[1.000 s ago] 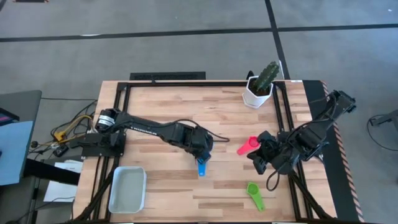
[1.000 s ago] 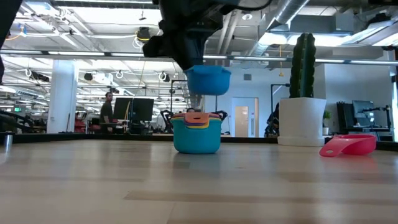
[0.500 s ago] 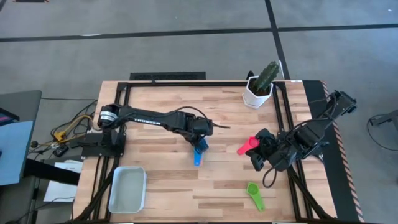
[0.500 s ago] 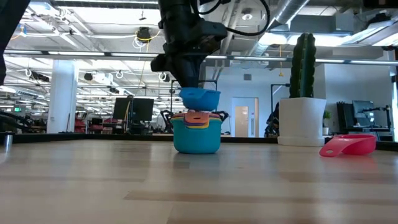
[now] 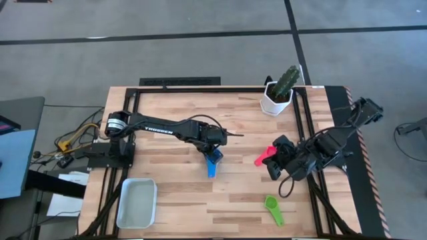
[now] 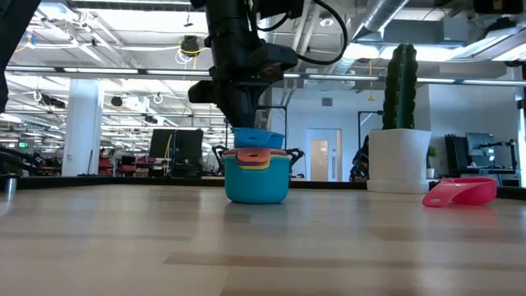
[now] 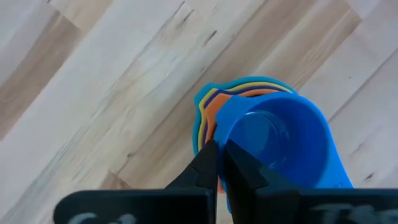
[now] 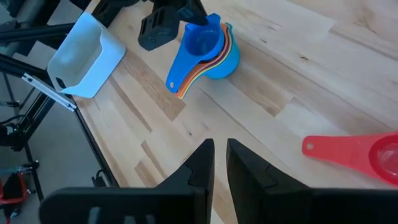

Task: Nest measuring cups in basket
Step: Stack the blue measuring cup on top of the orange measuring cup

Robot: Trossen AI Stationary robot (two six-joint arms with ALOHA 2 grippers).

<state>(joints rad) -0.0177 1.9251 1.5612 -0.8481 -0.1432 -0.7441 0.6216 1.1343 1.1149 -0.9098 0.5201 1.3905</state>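
Note:
A stack of nested measuring cups [image 5: 214, 157] stands on its teal bottom cup [image 6: 256, 182] at mid-table, with purple, yellow and orange rims showing under the blue cup [image 7: 280, 143]. The blue cup sits on top of the stack. My left gripper [image 7: 219, 163] is above the stack, shut on the blue cup. The pink cup [image 5: 266, 156] and the green cup [image 5: 273, 209] lie on the table to the right. My right gripper [image 8: 219, 148] hovers slightly open beside the pink cup [image 8: 357, 152]. The pale basket [image 5: 137, 203] rests at the near left corner. My left gripper pinches the blue cup's rim [image 7: 222, 134] on the side away from its handle, one finger inside the bowl and one outside. The fingers come from above, pointing down. The cup sits upright in the stack's top [image 6: 257, 140], its handle [image 5: 211, 170] pointing toward the near edge.
A white faceted pot with a cactus [image 5: 279, 95] stands near the far right edge. Bare wood lies between the stack and the basket [image 8: 87, 59]. Black frame rails run along the table's sides.
My left gripper has moved a little toward the far edge and then down, still shut on the blue cup. The cup hung clear above the stack a second ago and now sits lowered into its top.

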